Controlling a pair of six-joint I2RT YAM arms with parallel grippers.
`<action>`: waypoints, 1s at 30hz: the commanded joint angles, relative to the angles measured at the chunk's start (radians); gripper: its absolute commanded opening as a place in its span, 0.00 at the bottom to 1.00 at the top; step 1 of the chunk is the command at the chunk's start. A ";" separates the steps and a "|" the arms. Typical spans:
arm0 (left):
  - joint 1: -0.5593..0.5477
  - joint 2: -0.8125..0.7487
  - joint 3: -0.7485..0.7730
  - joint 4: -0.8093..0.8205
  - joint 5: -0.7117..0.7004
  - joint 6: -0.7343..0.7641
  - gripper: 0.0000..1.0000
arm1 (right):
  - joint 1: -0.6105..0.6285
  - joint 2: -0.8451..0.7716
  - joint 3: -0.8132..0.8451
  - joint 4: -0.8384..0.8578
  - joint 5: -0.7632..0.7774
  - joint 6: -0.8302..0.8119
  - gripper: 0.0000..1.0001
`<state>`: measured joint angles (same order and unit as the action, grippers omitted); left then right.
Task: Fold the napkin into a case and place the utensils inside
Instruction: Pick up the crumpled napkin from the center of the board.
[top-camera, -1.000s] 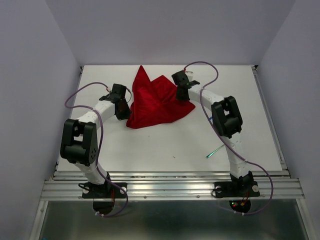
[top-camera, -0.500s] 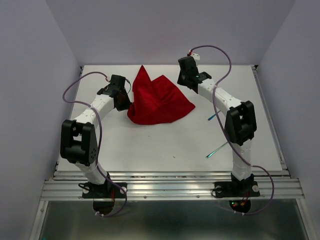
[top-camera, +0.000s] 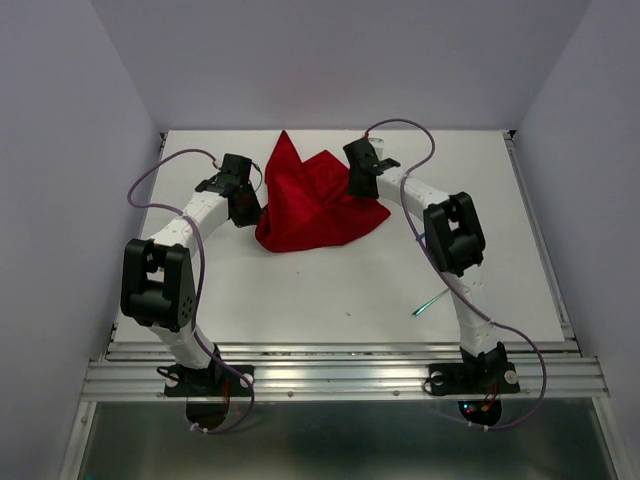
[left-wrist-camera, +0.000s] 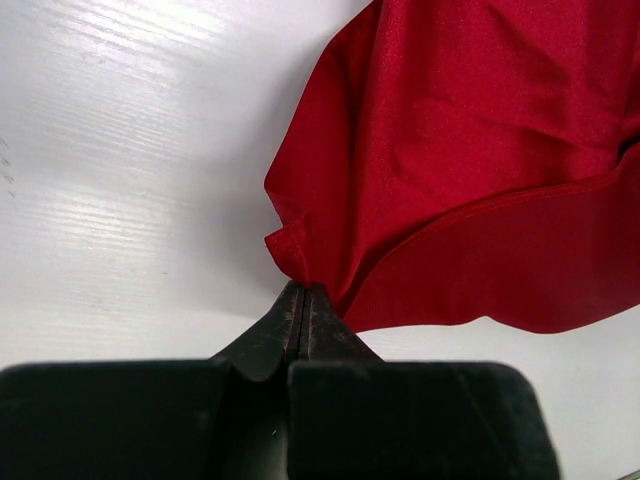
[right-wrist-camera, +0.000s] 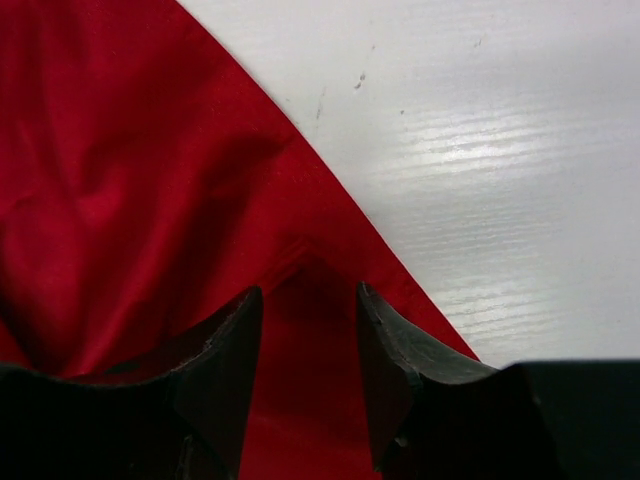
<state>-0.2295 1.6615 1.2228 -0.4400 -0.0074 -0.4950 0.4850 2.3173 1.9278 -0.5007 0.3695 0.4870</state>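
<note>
Nearest the camera in the top view, at 6 o'clock, the two arm bases were bolted to a ribbed aluminium rail (top-camera: 340, 378) along the edge of the white surface (top-camera: 300, 300). Just beyond the right base, at about 4 o'clock, a slim teal-green utensil (top-camera: 432, 302) lay flat on the bare surface. It was close beside the right arm's lower link and well apart from the cloth. Nothing lay between it and the cloth except the arm itself and a blue utensil partly hidden by it. Purple cables (top-camera: 160, 185) looped off both arms.

Farther in, toward 12 o'clock, the napkin (top-camera: 315, 205) sat unfolded and rumpled, a bright red soft cloth with a peak pointing to the far edge. No pocket had been formed and nothing lay inside it.

The left tool (left-wrist-camera: 303, 292) stood at the cloth's 9 o'clock side. Its black jaws were pressed together on a small bunched corner of the napkin, and from there the hemmed edge swept away in a smooth curve.

The right tool (right-wrist-camera: 308, 305) hung over the cloth's 2 o'clock edge, its jaws parted moderately. Its dark, wedge-shaped fingers (right-wrist-camera: 225, 345) stood either side of a flat strip of red fabric without pinching it. Beside that edge the surface showed faint glossy streaks.

Pale lilac walls (top-camera: 340, 60) closed in the far side.
</note>
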 joint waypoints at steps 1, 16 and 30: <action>-0.005 -0.017 -0.005 0.007 0.003 0.004 0.00 | 0.003 0.002 0.059 -0.009 0.020 0.007 0.47; -0.005 -0.019 -0.026 0.017 0.034 0.001 0.00 | 0.003 0.122 0.143 -0.061 0.014 0.009 0.33; -0.005 -0.025 -0.023 0.012 0.034 0.004 0.00 | 0.003 0.007 0.123 -0.061 0.049 0.004 0.10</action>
<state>-0.2295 1.6615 1.2034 -0.4343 0.0238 -0.4953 0.4850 2.4123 2.0327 -0.5457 0.3843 0.4934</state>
